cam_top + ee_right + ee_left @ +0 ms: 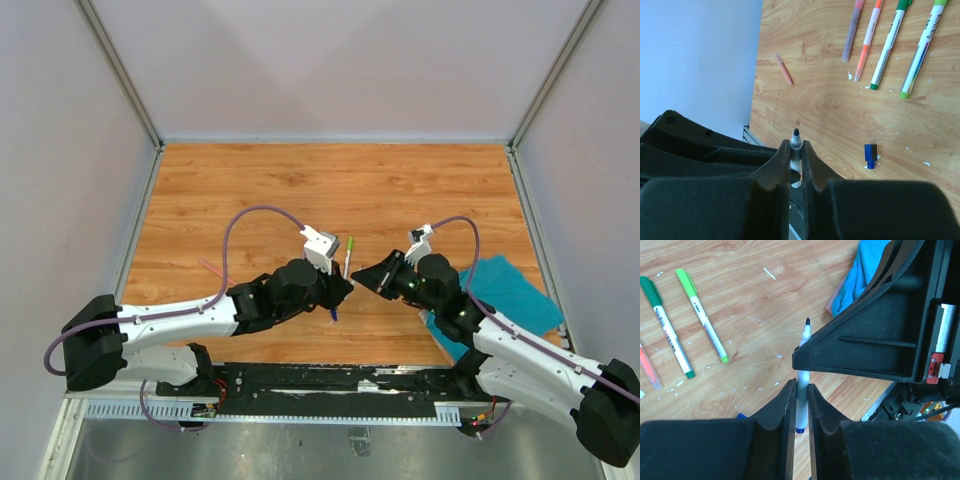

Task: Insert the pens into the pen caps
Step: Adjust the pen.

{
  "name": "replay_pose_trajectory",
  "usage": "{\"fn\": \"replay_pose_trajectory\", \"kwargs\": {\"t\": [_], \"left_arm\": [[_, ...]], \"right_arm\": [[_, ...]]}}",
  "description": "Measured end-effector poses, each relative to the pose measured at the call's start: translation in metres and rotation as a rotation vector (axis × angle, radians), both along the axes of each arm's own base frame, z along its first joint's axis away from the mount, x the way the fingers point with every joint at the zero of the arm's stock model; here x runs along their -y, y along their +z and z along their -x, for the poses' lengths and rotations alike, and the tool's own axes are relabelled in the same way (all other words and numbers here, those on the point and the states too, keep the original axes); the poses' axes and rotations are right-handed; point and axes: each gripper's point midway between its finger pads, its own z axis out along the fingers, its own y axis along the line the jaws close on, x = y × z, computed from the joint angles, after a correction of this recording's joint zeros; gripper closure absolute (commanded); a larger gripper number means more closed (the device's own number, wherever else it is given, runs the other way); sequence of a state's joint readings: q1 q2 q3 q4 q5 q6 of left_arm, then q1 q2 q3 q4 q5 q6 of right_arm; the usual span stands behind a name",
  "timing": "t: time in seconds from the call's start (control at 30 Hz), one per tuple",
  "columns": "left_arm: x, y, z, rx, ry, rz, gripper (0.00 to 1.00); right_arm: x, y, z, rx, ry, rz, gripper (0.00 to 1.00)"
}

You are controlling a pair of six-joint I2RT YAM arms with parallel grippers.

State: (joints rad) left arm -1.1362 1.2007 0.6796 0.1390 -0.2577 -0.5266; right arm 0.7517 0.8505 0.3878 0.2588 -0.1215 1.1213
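Note:
An uncapped dark blue pen [802,390] with a pale barrel and a dark tip is held by both grippers at once. My left gripper [800,387] is shut on its barrel near the blue rear end. My right gripper [796,146] is shut on it just below the tip [795,133]. The two grippers meet above the table's near middle, left [343,289] and right [358,276]. The dark blue pen cap [870,156] lies loose on the wood, also seen in the top view [333,315]. Light green [920,50], dark green [888,47], orange [867,40] and purple [852,30] pens lie side by side, capped.
A teal cloth [510,295] lies at the right under the right arm. A thin pink pen [784,69] lies alone at the left [210,268]. White walls surround the wooden table [330,190]; a metal rail runs along the near edge.

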Motion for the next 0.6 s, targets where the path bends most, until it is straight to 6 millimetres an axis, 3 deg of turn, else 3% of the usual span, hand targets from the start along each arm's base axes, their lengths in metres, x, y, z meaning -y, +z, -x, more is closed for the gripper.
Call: {"fn": "replay_pose_trajectory", "kwargs": {"t": [0.1,0.3,0.6], "left_arm": [[0.0,0.0,0.0,0.001,0.002,-0.001,0.66],[0.001,-0.007,-0.001,-0.01,0.004,-0.016,0.66],[0.009,-0.012,0.004,-0.024,-0.03,-0.015,0.99]], "right_arm": [[0.0,0.002,0.0,0.005,0.001,-0.003,0.99],[0.002,0.01,0.001,0.04,0.006,-0.011,0.99],[0.002,0.006,0.002,0.053,0.02,0.012,0.96]]}}
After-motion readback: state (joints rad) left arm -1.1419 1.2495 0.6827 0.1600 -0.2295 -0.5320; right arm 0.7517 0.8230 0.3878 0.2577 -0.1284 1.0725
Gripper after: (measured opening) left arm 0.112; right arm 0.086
